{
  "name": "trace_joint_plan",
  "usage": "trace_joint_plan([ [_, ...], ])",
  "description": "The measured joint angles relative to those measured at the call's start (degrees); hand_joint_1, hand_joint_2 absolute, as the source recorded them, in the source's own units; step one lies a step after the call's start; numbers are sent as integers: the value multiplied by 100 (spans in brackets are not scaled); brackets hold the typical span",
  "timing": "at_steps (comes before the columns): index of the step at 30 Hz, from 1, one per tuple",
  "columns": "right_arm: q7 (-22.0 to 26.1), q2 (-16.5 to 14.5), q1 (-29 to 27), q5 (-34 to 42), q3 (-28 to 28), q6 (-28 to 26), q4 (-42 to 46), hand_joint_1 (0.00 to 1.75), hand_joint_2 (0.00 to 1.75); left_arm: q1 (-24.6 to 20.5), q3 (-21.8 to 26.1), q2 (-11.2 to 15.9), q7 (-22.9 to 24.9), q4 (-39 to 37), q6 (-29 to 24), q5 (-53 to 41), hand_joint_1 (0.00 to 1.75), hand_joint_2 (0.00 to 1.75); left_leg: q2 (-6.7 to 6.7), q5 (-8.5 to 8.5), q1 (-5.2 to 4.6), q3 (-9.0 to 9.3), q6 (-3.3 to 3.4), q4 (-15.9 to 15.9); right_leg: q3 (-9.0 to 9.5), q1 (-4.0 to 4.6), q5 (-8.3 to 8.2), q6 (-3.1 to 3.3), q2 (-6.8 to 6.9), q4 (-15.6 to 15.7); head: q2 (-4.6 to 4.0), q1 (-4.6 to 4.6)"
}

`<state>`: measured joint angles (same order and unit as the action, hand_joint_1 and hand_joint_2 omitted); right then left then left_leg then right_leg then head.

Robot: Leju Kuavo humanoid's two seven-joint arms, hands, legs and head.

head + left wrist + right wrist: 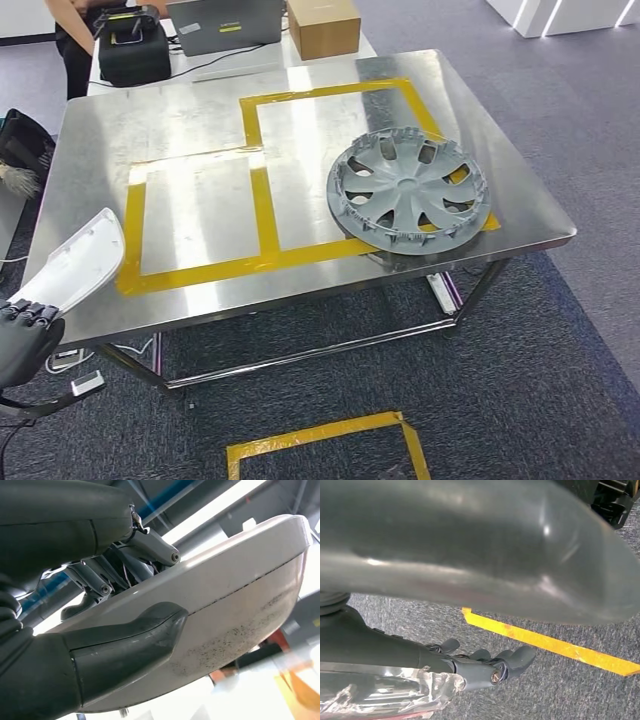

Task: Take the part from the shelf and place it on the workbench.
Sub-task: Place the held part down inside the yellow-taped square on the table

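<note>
head: high, down at workbench [226,110] | wrists: close, opposite facings

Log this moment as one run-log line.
left robot hand: holds white part | right robot hand: empty, over floor | workbench: hubcap in tape.

Wheel cover [408,189] on counter [196,130], right side. Part [75,262] in left hand [26,335] over near-left corner. Box [323,26], laptop [225,24], bag [133,45] beyond far edge.
</note>
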<state>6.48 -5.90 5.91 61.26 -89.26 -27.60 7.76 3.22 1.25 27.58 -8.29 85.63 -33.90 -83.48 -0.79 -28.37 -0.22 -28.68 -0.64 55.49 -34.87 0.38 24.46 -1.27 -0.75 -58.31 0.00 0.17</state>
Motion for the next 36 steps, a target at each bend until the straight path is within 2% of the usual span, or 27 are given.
trace_joint_plan([
  [3,67,0,11,87,3,-4,0,0,0,-508,-276,-280,60,-254,418,-117,175,175,-26,8,-14,-2,18,8,8,-14,-7,-16,36,15,0,-1],
  [6,98,0,52,118,4,15,0,0,0,-1138,-860,-605,627,-759,490,-261,175,175,-30,11,-32,-16,51,16,18,-40,-29,-55,37,23,0,1],
  [10,93,0,39,124,4,18,0,0,0,-1461,-1287,-696,837,-1036,454,-253,175,175,11,12,-68,-25,99,20,16,-75,-67,-109,-19,47,0,-2],
  [13,91,0,29,126,4,13,-1,0,0,-1566,-1417,-709,845,-1119,446,-249,175,175,20,61,-53,-15,175,-30,-7,-67,-114,-183,-13,10,0,1],
  [15,92,0,33,127,4,8,-2,0,0,-1597,-1471,-718,845,-1154,443,-248,175,175,28,90,-13,17,211,-60,-168,-53,56,-209,5,-283,0,31],
  [18,92,0,25,127,4,7,-2,0,0,-1610,-1536,-732,845,-1214,442,-248,175,175,32,89,3,26,220,-59,-735,-53,521,-225,21,-1367,0,69],
  [19,91,1,17,127,4,7,-2,0,0,-1610,-1556,-739,845,-1236,442,-248,175,175,32,80,4,33,217,-57,-870,-54,565,-225,23,-1579,0,70],
  [20,91,1,11,127,4,7,-2,0,0,-1610,-1573,-745,845,-1255,442,-248,175,175,31,65,8,48,210,-55,-900,-54,494,-224,25,-1567,0,73],
  [21,91,2,8,127,4,7,-2,0,0,-1611,-1585,-751,845,-1271,442,-248,175,175,31,42,15,76,195,-54,-811,-56,314,-223,28,-1316,0,72],
  [22,91,2,7,127,4,7,-2,0,0,-1612,-1595,-756,845,-1283,442,-248,175,175,30,11,23,112,172,-52,-639,-61,73,-223,30,-909,0,73],
  [23,91,2,11,127,4,7,-2,0,0,-1618,-1599,-759,845,-1293,441,-248,175,175,30,-22,26,142,142,-48,-470,-59,-80,-223,27,-521,0,73],
  [24,91,1,19,127,5,7,-2,0,0,-1628,-1604,-761,845,-1303,440,-248,175,175,29,-52,24,152,110,-38,-329,-54,-153,-196,24,-213,0,72],
  [25,91,1,23,127,5,6,-2,0,0,-1641,-1608,-762,845,-1311,438,-248,175,175,29,-76,19,145,79,-29,-258,-48,-176,-156,20,-60,0,67],
  [27,90,1,21,130,7,5,-2,0,0,-1658,-1626,-764,845,-1325,430,-248,175,175,26,-95,12,124,25,-11,-233,-35,-136,-48,14,-33,0,60],
  [29,90,0,12,131,7,3,-2,0,0,-1668,-1649,-762,845,-1332,423,-247,175,175,29,-132,16,81,-28,105,-208,-53,-149,14,8,-35,0,56],
  [30,90,0,17,130,7,3,-2,0,0,-1680,-1658,-760,845,-1335,421,-246,175,175,31,-205,21,-20,-58,292,-191,-65,-141,37,5,-30,0,50],
  [31,91,0,23,130,7,2,-2,0,0,-1691,-1664,-759,846,-1339,418,-246,175,175,33,-333,27,-195,-89,596,-179,-73,-130,59,4,-25,0,46],
  [33,91,1,29,130,7,2,-2,0,0,-1695,-1678,-759,847,-1352,416,-246,175,175,33,-641,39,-671,-136,1346,-175,-74,-106,91,5,-25,0,41],
  [34,91,1,25,130,8,2,-2,0,0,-1685,-1683,-759,846,-1360,416,-246,175,175,33,-709,45,-865,-146,1599,-171,-73,-96,99,5,-25,0,41],
  [35,91,1,22,131,8,2,-2,0,0,-1676,-1688,-759,846,-1367,416,-246,175,175,33,-656,49,-967,-148,1664,-163,-73,-87,100,3,-25,0,41],
  [36,91,1,19,131,9,2,-2,0,0,-1671,-1690,-759,846,-1373,416,-246,175,175,34,-487,53,-960,-144,1517,-147,-74,-77,94,1,-25,0,40],
])
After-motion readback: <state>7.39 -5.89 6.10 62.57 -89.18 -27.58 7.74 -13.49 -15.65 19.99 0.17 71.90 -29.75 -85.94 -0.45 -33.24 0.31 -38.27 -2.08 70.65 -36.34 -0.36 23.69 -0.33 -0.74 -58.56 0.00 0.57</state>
